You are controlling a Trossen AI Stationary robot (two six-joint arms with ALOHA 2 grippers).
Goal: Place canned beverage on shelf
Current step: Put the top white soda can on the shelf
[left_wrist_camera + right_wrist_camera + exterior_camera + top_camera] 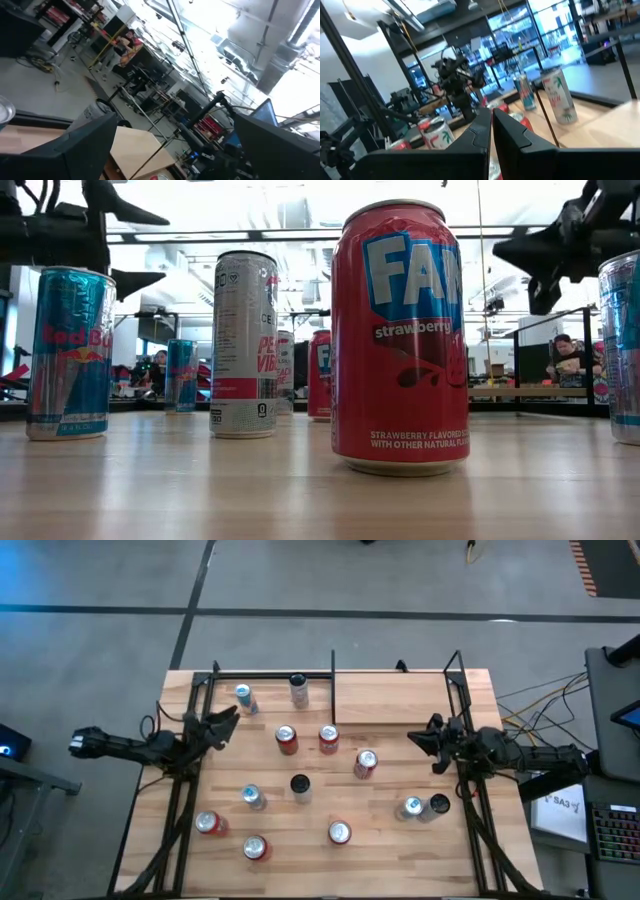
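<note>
Cans scattered, both arms raised

Nearest stands a red strawberry can [400, 340], other cans behind it. Left gripper [226, 725] hangs wide apart, empty; right gripper [420, 738] hangs pinched closed, empty. Farthest, the shelf [395, 698] sits along the table's [400, 865] back edge.

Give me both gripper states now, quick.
Left gripper: open, holding nothing, above the table's left side.
Right gripper: shut, holding nothing, above the right side.

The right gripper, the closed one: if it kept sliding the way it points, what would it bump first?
Probably nothing soon: the right gripper points toward the red can, but it rides high, so it may pass over.
</note>
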